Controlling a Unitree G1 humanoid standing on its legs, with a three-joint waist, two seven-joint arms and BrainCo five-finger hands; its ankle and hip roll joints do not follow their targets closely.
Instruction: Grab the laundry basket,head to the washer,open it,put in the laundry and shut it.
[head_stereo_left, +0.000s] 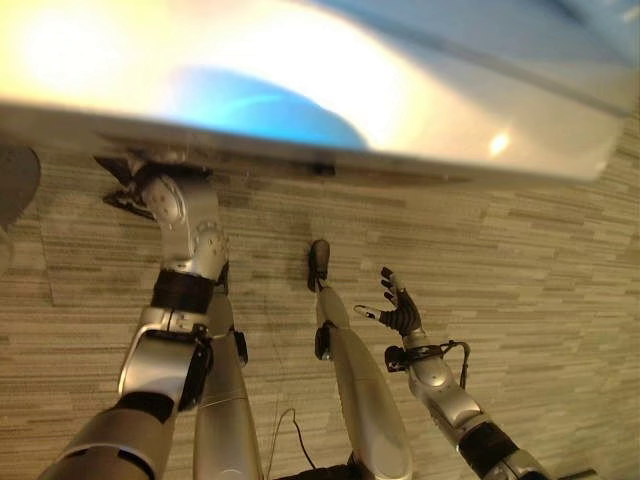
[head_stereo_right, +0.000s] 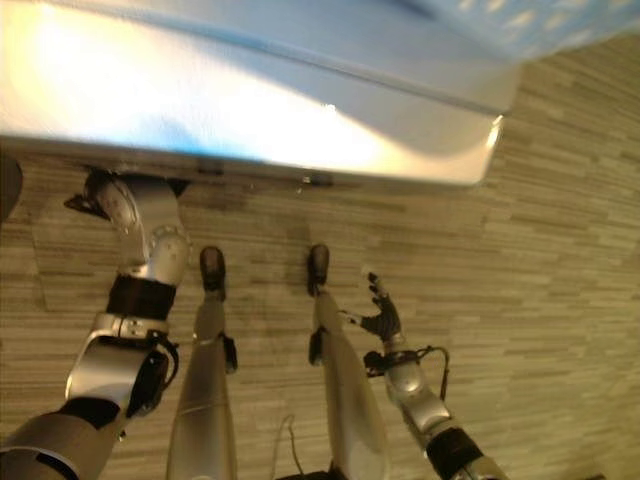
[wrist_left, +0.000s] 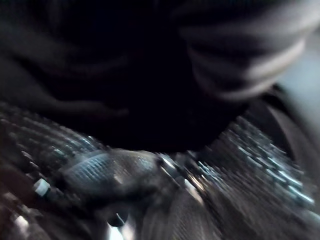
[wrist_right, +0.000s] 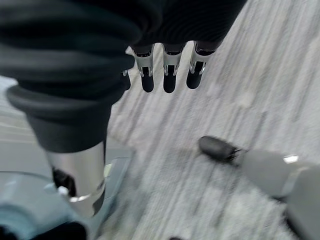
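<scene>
The white washer (head_stereo_left: 300, 90) spans the top of the eye views, seen from above. My left arm reaches forward under its front edge, where my left hand (head_stereo_left: 128, 186) goes in and is mostly hidden. The left wrist view looks into the dim perforated metal drum (wrist_left: 260, 155), with a dark mass (wrist_left: 150, 100) in its middle that I cannot identify. My right hand (head_stereo_left: 400, 308) hangs low to the right, away from the washer, open with its fingers (wrist_right: 169, 75) straight and spread over the floor, holding nothing.
Striped beige-grey carpet (head_stereo_left: 540, 270) covers the floor in front of the washer. A grey rounded thing (head_stereo_left: 14, 185) shows at the left edge beside the washer; what it is I cannot tell. The pale blue-grey part (wrist_right: 30, 210) in the right wrist view is the washer, ahead of my right hand.
</scene>
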